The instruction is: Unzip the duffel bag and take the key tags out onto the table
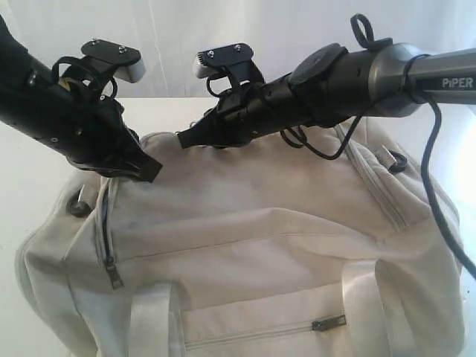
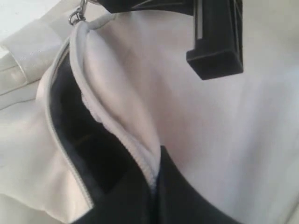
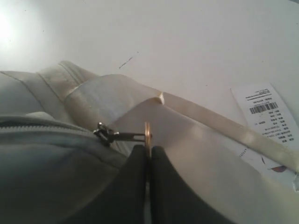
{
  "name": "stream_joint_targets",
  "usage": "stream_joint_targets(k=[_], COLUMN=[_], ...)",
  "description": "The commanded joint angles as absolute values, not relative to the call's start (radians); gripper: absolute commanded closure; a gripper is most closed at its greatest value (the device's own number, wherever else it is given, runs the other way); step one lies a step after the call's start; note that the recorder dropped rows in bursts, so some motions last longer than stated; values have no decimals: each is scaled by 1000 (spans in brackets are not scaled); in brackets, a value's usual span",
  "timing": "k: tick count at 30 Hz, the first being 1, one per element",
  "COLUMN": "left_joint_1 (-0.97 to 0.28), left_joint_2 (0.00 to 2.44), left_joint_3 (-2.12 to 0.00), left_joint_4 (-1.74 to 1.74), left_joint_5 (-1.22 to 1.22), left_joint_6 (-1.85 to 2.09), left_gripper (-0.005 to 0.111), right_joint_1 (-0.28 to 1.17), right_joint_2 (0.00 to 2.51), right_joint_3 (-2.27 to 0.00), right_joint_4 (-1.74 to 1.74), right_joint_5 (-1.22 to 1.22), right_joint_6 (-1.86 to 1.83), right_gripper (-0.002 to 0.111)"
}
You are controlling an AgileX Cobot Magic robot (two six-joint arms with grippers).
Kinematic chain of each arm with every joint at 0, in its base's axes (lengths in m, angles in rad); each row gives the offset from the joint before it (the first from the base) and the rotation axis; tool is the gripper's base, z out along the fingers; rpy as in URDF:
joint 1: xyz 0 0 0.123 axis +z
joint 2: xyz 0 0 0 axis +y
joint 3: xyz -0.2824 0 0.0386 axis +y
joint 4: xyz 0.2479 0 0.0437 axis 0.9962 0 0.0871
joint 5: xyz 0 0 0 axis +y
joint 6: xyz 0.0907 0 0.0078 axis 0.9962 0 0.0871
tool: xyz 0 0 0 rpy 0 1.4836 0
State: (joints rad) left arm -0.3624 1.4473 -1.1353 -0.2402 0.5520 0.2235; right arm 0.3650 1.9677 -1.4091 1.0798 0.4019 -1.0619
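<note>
The cream duffel bag (image 1: 260, 208) fills the table's (image 1: 30, 171) middle. My left gripper (image 1: 149, 172) rests on its top left corner, shut on the fabric edge (image 2: 140, 154) beside the main zipper. There the zipper gapes a little, and the dark lining (image 2: 79, 140) shows. My right gripper (image 1: 184, 139) reaches across the bag's back to the same end. It is shut on the metal ring (image 3: 147, 133) of the zipper pull, next to the slider (image 3: 103, 133). The key tags are hidden.
A white paper label with a barcode (image 3: 268, 119) lies on the table (image 3: 140, 28) behind the bag, past a white webbing handle (image 3: 224, 123). Front pocket zipper pull (image 1: 327, 323) and side zipper pull (image 1: 113, 274) hang shut. Black D-rings (image 1: 394, 160) sit at the bag's ends.
</note>
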Motion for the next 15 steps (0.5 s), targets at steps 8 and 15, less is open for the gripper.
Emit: stream_joint_targets(k=[8, 15], left_joint_1=[-360, -360], left_joint_2=[1431, 1431], left_joint_3=[-1140, -1140], left_joint_4=[-230, -225], left_joint_5=[602, 602], left_joint_6=[203, 203], left_gripper=[107, 107], right_joint_1=[275, 228], right_joint_2=[1878, 1857], right_joint_3=[-1406, -1406], right_joint_4=[942, 832], right_joint_5=[396, 432], right_joint_6=[-928, -847], right_gripper=[108, 108])
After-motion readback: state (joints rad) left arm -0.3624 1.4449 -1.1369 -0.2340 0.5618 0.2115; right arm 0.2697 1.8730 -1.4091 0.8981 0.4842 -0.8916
